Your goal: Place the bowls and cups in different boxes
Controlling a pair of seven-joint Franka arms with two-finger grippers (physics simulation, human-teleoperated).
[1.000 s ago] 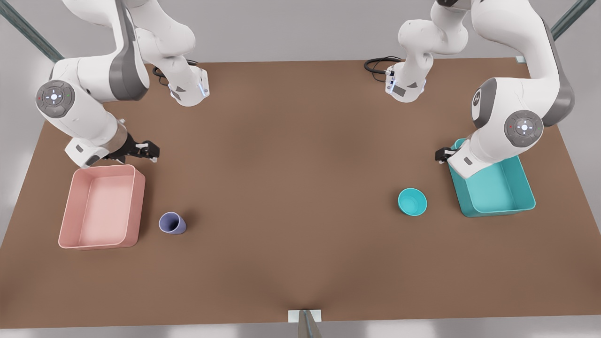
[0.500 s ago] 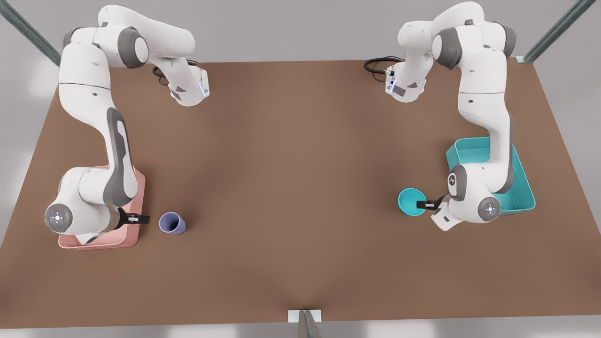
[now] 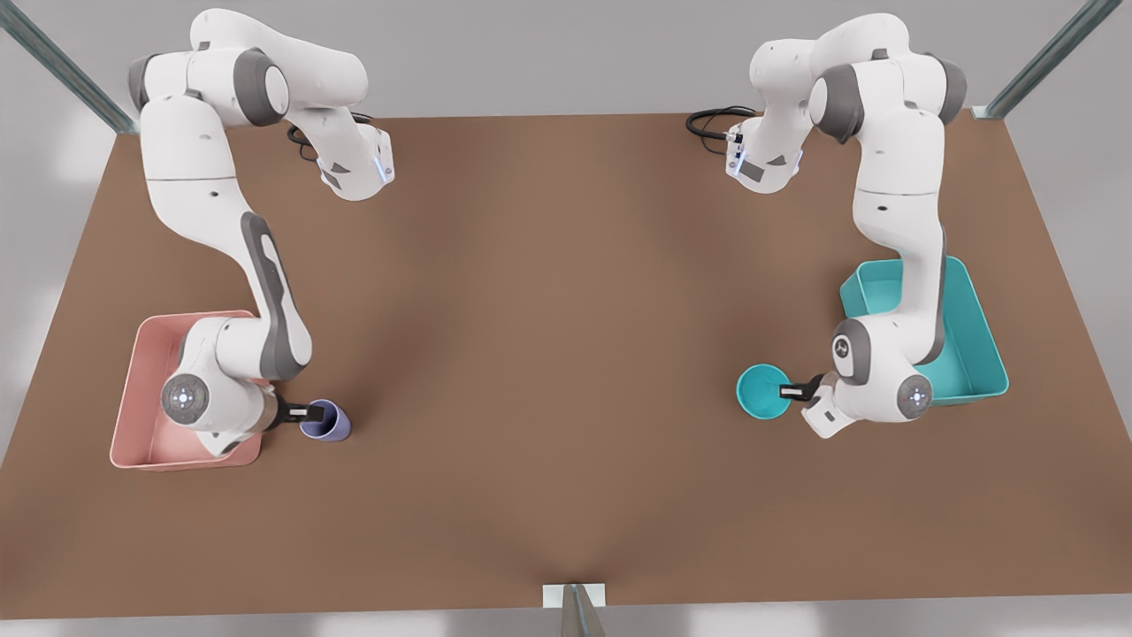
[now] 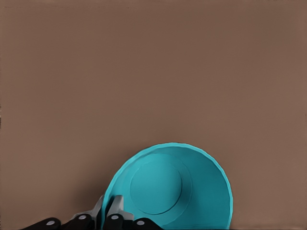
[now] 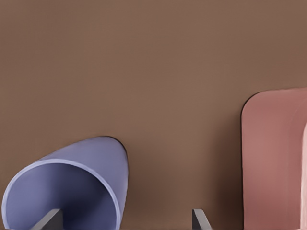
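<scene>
The left gripper (image 3: 790, 390) is seen at the front view's right, its jaws clenched on the rim of the turquoise bowl (image 3: 762, 392), which is tilted beside the teal box (image 3: 973, 354). The right gripper (image 3: 305, 411) is placed at the front view's left, its jaws parted around the near wall of the lavender cup (image 3: 325, 419). The cup is set on the brown tabletop (image 3: 566, 354), just beside the pink box (image 3: 141, 389).
</scene>
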